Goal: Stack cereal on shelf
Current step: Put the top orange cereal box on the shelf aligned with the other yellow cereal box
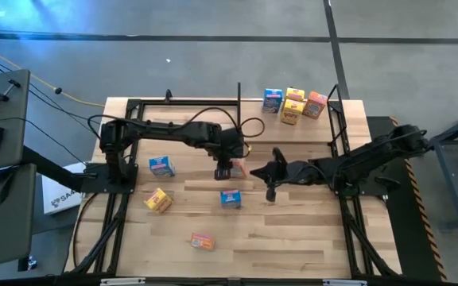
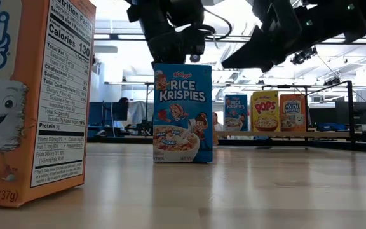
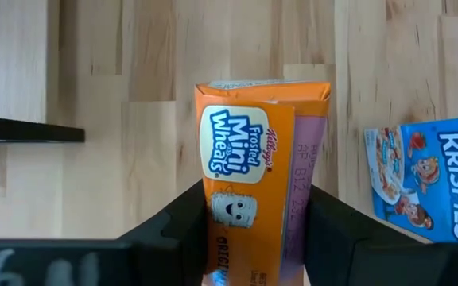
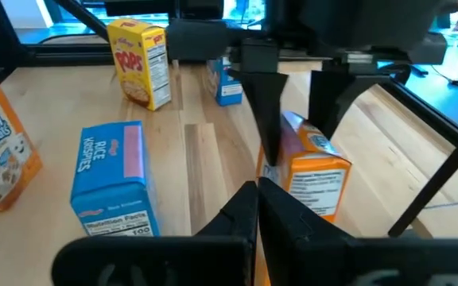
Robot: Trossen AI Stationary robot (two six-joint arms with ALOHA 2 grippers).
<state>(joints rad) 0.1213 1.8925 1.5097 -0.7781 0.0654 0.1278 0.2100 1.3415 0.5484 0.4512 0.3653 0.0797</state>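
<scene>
My left gripper (image 1: 227,168) is at the table's middle, its fingers partly open around an orange Mini-Wheats cereal box (image 3: 253,175), which also shows as the orange box (image 4: 316,175) in the right wrist view. My right gripper (image 1: 261,173) is shut and hovers just to the right of that box; whether it touches anything I cannot tell. Loose cereal boxes on the table: a blue one (image 1: 161,165), a yellow one (image 1: 157,200), a blue Rice Krispies (image 2: 183,114) standing upright, and an orange one (image 1: 202,241). The shelf (image 2: 265,133) at the far right carries several boxes (image 1: 293,105). My left gripper holds the orange box between its two fingers, one finger (image 3: 177,234) on each side, with the orange printed face (image 3: 225,214) and the purple face (image 3: 300,214) between them. The fingers come from above, pointing down. The box is tilted; its lower end is hidden by my right gripper.
Black frame rails run along the table's left and right sides (image 1: 336,135) and its far edge. The Rice Krispies box (image 1: 230,198) stands just nearer than the held box. Bare wood lies between the middle and the shelf.
</scene>
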